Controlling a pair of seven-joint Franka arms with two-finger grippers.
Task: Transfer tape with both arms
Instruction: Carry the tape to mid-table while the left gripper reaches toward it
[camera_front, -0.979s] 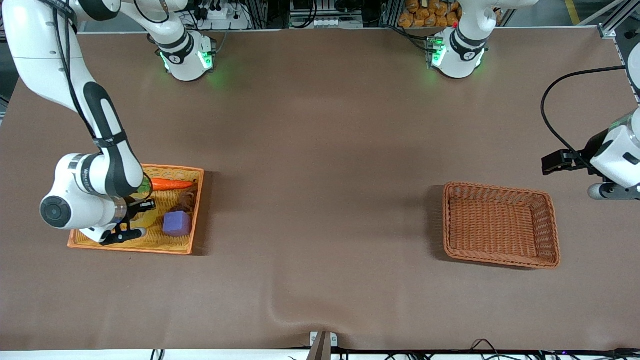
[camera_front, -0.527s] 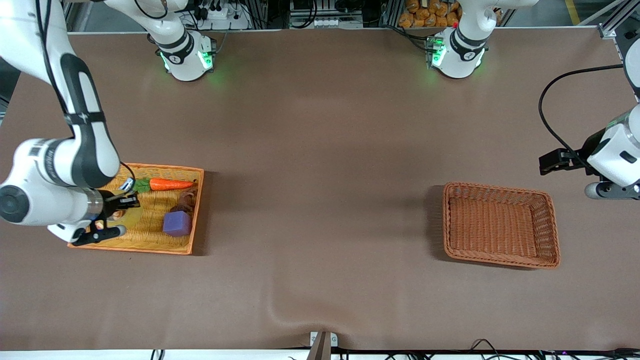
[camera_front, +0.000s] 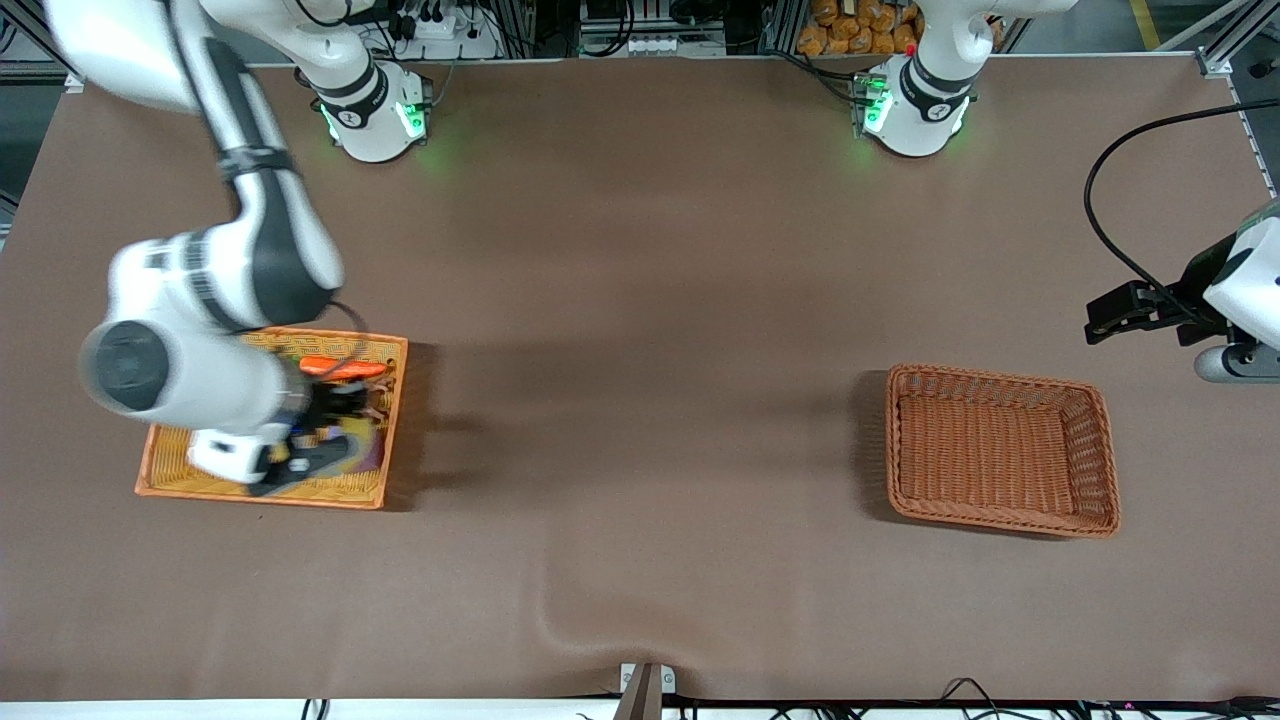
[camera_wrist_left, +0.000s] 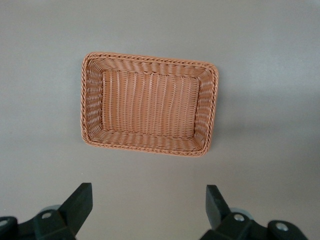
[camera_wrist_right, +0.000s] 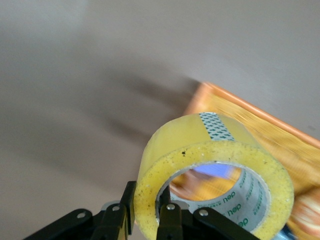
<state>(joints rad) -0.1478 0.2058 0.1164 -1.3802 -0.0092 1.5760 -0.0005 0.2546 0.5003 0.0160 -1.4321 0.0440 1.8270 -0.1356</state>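
My right gripper (camera_front: 322, 432) hangs over the orange tray (camera_front: 170, 482), shut on the tape (camera_wrist_right: 215, 170). The tape is a yellowish translucent ring with a wide hole and green print on its core. In the right wrist view one finger (camera_wrist_right: 172, 220) sits inside the hole and the other presses the outer wall, with the gripper (camera_wrist_right: 150, 212) pinching the ring's wall. The tape is held in the air, above the tray's edge. My left gripper (camera_wrist_left: 149, 205) is open and empty, high above the table near the brown wicker basket (camera_wrist_left: 150, 57). The left arm (camera_front: 1240, 300) waits at its end of the table.
The orange tray holds an orange carrot (camera_front: 342, 368) and a purple block (camera_front: 372, 455), partly hidden by my right hand. The empty brown wicker basket (camera_front: 1000, 378) stands toward the left arm's end. A black cable (camera_front: 1095, 200) loops from the left arm.
My right arm has lifted the tape out of the tray and swung it toward the tray's edge nearest the table's middle. The left arm has barely shifted.
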